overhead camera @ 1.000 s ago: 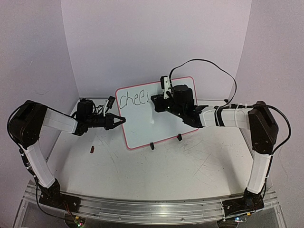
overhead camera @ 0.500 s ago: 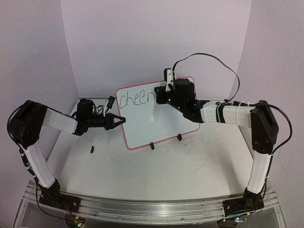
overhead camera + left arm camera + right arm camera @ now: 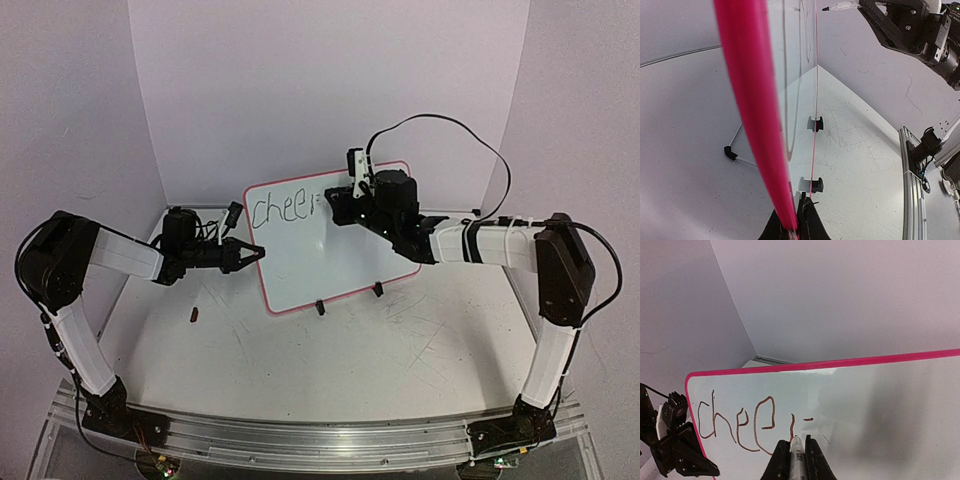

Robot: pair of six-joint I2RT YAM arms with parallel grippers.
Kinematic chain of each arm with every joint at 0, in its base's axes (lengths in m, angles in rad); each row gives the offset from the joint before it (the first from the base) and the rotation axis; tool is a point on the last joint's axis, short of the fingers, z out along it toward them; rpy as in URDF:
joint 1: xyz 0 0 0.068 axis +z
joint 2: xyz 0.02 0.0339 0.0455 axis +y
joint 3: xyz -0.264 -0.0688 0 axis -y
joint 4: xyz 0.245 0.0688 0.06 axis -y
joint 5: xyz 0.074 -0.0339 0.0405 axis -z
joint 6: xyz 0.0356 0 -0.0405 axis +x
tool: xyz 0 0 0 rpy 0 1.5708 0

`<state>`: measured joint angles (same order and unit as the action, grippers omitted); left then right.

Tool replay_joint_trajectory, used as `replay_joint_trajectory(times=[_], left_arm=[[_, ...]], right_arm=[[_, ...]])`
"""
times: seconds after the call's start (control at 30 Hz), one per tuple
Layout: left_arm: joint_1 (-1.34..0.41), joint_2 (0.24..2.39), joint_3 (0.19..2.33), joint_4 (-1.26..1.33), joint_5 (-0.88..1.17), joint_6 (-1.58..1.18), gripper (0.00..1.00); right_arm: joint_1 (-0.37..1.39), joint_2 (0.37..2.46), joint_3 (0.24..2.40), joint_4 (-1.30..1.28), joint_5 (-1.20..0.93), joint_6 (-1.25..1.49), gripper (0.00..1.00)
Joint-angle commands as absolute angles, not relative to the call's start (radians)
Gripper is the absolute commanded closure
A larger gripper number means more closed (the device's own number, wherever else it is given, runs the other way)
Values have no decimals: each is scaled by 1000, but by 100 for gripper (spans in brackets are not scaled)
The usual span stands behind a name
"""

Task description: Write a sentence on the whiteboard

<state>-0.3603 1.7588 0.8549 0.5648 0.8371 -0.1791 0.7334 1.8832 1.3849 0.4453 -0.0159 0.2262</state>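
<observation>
The whiteboard, white with a red-pink rim, stands tilted on two black clip feet. Dark reddish-brown lettering on its top left reads "chee" plus a partly drawn "r". My left gripper is shut on the board's left rim, as the left wrist view shows. My right gripper is shut on a white marker. The marker's tip is held off the board near the "r" stroke. The rest of the sentence does not show on the board.
A small dark object lies on the table left of the board. A wire stand leg sits behind the board. The right arm's cable loops above the board. Backdrop walls close the back and sides.
My right gripper has shifted up and right along the board with the marker. A vertical stroke and a short dash of an "r" were added after "chee". The left arm has not moved.
</observation>
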Motion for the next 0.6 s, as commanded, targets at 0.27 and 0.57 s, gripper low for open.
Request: replay_joint_trajectory(times=[0.27,0.57], left_arm=[[-362,1738,891,558,757,-89,100],[-362,1738,890,557,756,-87,100]], right_arm=[[724,1904,1430,498,0,229,100],[720,1925,1458,496,25,222,100]])
